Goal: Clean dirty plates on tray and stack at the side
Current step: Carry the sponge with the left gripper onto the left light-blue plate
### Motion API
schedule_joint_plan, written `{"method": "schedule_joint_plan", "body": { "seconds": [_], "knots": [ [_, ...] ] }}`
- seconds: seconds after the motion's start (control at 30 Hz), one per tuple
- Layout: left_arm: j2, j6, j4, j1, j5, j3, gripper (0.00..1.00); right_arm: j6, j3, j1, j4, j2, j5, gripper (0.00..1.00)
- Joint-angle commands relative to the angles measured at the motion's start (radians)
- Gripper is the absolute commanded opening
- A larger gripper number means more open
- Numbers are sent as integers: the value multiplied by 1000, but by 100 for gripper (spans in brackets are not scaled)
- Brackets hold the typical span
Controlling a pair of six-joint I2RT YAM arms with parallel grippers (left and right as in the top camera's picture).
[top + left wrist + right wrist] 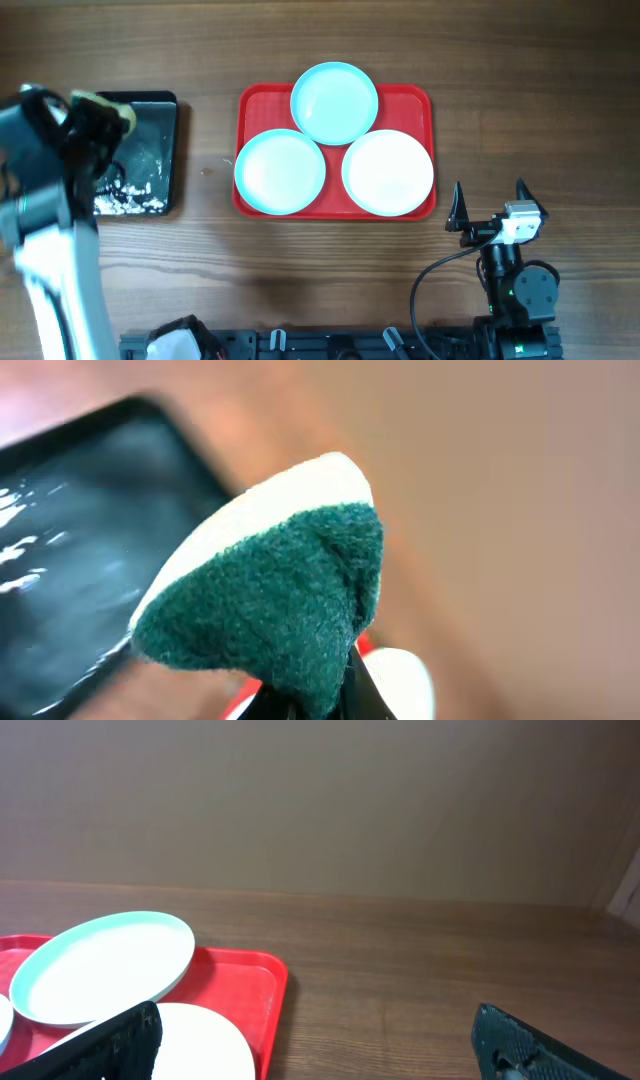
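Note:
Three plates lie on the red tray [250, 102]: an aqua plate [334, 102] at the back, an aqua-rimmed plate [279, 171] front left, a nearly white plate [388, 172] front right. My left gripper [108, 118] is shut on a green and white sponge [275, 585] above the black tray [160, 115], left of the red tray. My right gripper [490, 205] is open and empty, just right of the red tray's front corner. In the right wrist view the aqua plate [100, 965], white plate [200, 1040] and red tray [265, 995] show at left.
The glossy black tray holds white crumbs or foam [130, 200] at its front end. The black tray also shows in the left wrist view [70, 550]. The arm bases and cables [300, 345] lie along the table's front edge.

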Motion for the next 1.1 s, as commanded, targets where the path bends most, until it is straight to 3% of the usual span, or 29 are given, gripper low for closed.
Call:
{"method": "schedule_joint_plan", "body": {
  "seconds": [0.0,0.2,0.27,0.43,0.67,0.83,0.87,0.93,0.97,1.0,1.03,1.07],
  "knots": [
    [-116,15,-24,-96,83,13,4,18,-1,-5,3,-8,-16,100],
    [-41,16,-98,-416,78,-18,4,18,-1,-5,3,-8,-16,100],
    [67,15,-90,-554,10,-45,4,18,-1,-5,3,-8,-16,100],
    [349,15,-27,-740,-34,-48,4,18,-1,-5,3,-8,-16,100],
    [635,14,93,-821,-43,-48,4,18,-1,-5,3,-8,-16,100],
    [668,15,66,-821,-211,-48,4,18,-1,-5,3,-8,-16,100],
    [668,15,64,-821,-216,-48,7,18,-1,-5,3,-8,-16,100],
    [668,15,66,-821,-219,-48,29,18,-1,-5,3,-8,-16,99],
    [668,15,69,-821,-224,-48,44,18,-1,-5,3,-8,-16,100],
    [668,15,70,-821,-227,-47,67,18,-1,-5,3,-8,-16,100],
    [668,16,72,-820,-227,-45,79,18,-1,-5,3,-8,-16,100],
    [663,16,70,-817,-226,-40,78,18,-1,-5,3,-8,-16,100]
  ]
}}
